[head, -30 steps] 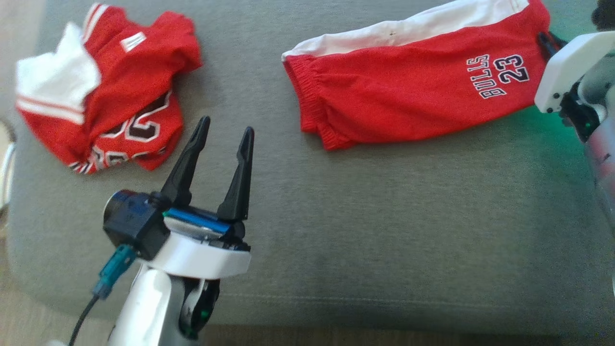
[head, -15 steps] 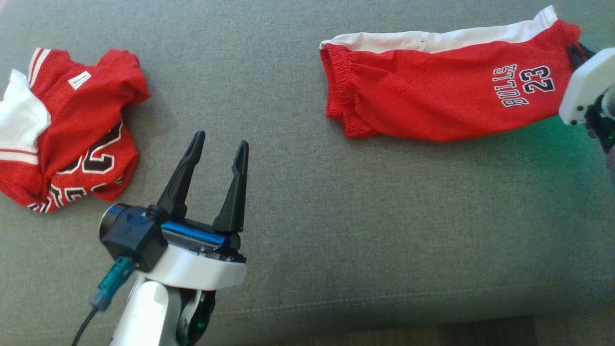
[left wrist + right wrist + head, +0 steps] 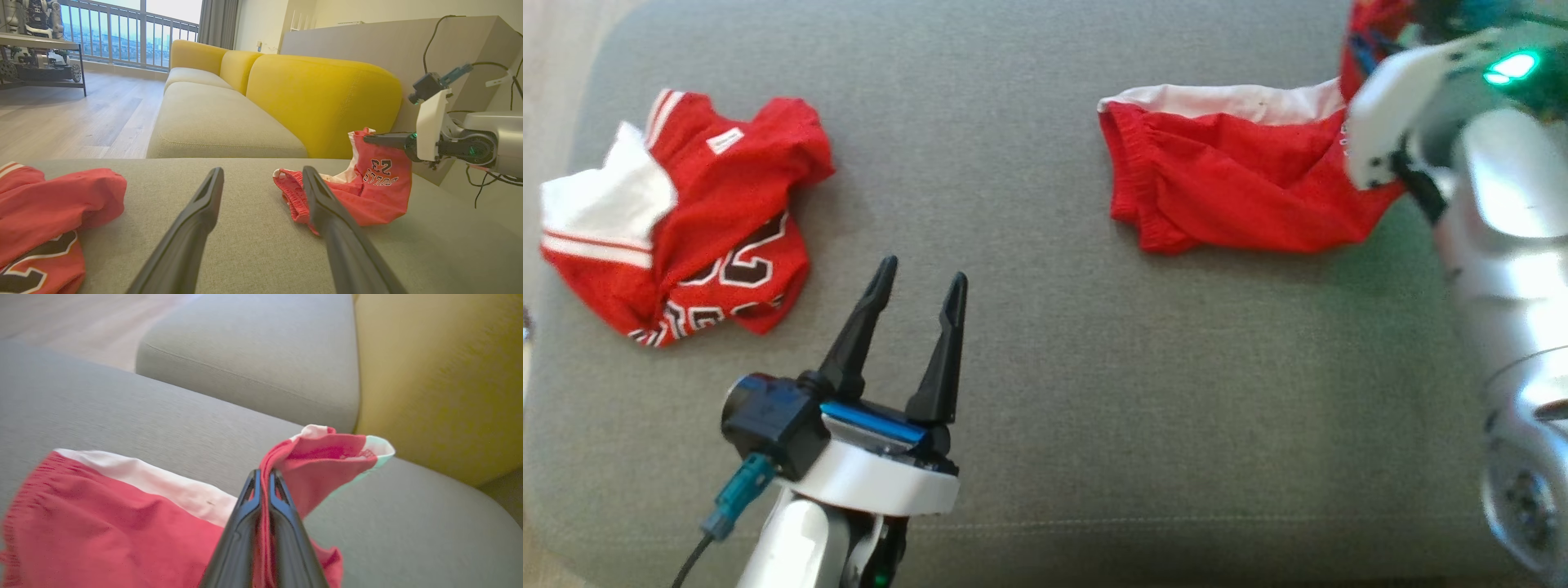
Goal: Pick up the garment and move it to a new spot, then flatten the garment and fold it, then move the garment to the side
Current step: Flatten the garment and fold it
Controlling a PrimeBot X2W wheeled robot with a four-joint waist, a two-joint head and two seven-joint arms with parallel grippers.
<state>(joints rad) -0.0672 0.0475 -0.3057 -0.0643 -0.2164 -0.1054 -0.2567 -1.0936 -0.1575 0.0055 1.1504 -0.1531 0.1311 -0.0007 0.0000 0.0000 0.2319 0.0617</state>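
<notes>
The garment (image 3: pixel 1233 204), soft red shorts with a white side band and a gathered waistband, is lying partly on the grey woven cushion (image 3: pixel 1045 122). Its printed leg end is hanging raised from the right gripper (image 3: pixel 263 475), which is pinching the cloth tight. The left gripper (image 3: pixel 923 282) is hovering, fingers apart, near a crumpled red jersey (image 3: pixel 686 220). Half a second ago the shorts were lying flat and long; now they are bunching into folds.
</notes>
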